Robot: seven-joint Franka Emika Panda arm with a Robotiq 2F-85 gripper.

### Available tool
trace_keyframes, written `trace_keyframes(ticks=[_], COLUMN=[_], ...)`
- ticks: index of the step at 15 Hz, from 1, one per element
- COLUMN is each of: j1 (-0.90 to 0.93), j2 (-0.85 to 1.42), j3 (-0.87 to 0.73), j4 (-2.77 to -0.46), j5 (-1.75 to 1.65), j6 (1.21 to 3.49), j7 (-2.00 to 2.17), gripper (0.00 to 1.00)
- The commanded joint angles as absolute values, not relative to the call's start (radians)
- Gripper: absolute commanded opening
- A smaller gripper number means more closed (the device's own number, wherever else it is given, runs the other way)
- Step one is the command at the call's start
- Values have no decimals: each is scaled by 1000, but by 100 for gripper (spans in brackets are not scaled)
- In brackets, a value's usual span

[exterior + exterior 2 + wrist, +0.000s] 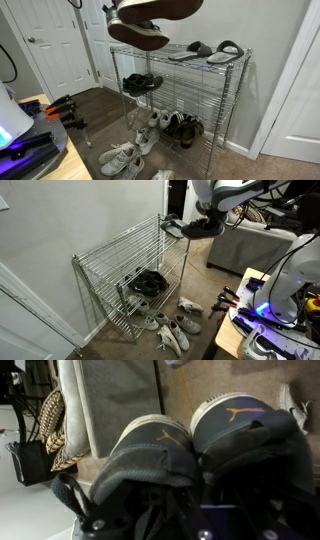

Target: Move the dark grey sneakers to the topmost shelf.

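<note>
2 dark grey sneakers (150, 22) hang clenched in the end effector (206, 222) above the topmost shelf (180, 65).

Uppers of the dark grey sneakers (190, 460): matt and cloth-like, with pale, smooth, rubbery toe rims. In an exterior view their soles (155, 8) look brownish and dull. The topmost shelf (205, 62) and the lower tiers (170, 105): thin metal wire with a bright, glossy chrome finish. The grey slippers (190, 50): matt; material not discernible. The black lace-up pair (141, 83): dark, with a faint sheen. The floor (105, 110): brown carpet with a rough pile. The door (55, 45): smooth, white-painted panels. The robot arm (225, 192): smooth, glossy white plastic shell. The sofa (250, 245): grey cloth.
</note>
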State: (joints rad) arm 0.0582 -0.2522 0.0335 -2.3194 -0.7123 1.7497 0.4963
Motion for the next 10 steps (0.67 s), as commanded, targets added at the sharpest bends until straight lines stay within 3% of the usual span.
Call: trace_keyframes(ticks=[1,10], j1=[53,45], j2=[-314,-45], j3=[64,33], j4=[-2356,-2207], j5=[-738,-465], j6=[1911,2452], j7=[516,327], gripper=[6,6])
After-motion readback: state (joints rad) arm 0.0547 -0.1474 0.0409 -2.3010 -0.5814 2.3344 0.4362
